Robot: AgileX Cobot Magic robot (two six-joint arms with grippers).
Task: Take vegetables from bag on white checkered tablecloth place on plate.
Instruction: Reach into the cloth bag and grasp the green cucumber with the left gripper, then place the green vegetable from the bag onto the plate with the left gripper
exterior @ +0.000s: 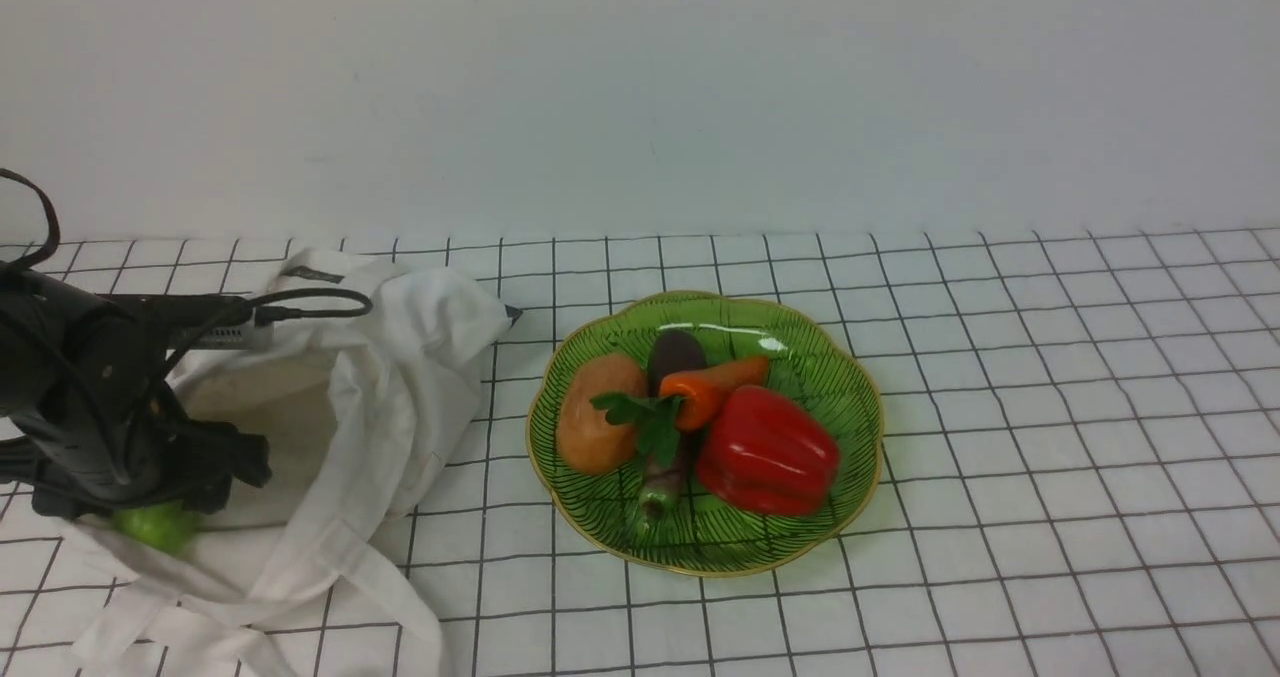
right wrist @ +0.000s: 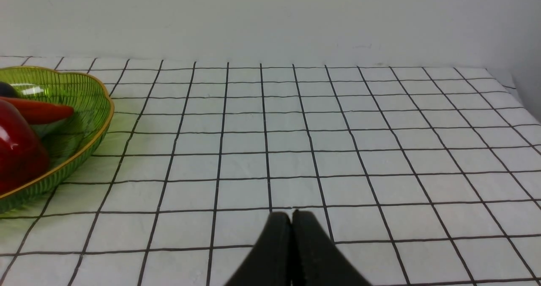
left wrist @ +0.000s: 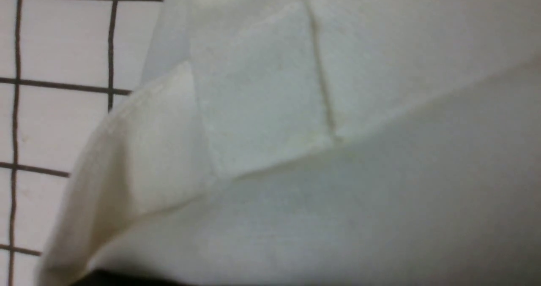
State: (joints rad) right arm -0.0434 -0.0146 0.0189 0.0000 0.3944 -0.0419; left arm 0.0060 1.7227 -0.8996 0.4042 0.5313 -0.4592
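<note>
Bag (exterior: 390, 387) lies crumpled at near left on checkered tablecloth (exterior: 1000, 407), straps trailing toward the camera, mouth open. Green gourd (exterior: 155, 529) sits at the bag mouth, partly hidden under left gripper (exterior: 150, 502). That gripper is right on top of it; cannot tell whether it is clamped on it or spread. Right gripper (right wrist: 291, 222) hangs low over bare tablecloth near the plate (exterior: 850, 377), fingers pressed together, holding nothing. Plate sits mid-cloth, apart from bag, carrying red pepper (exterior: 765, 449), carrot (exterior: 715, 387), brown potato-like piece (exterior: 598, 425), dark eggplant (exterior: 675, 352). Plain wall (exterior: 640, 87) behind.
</note>
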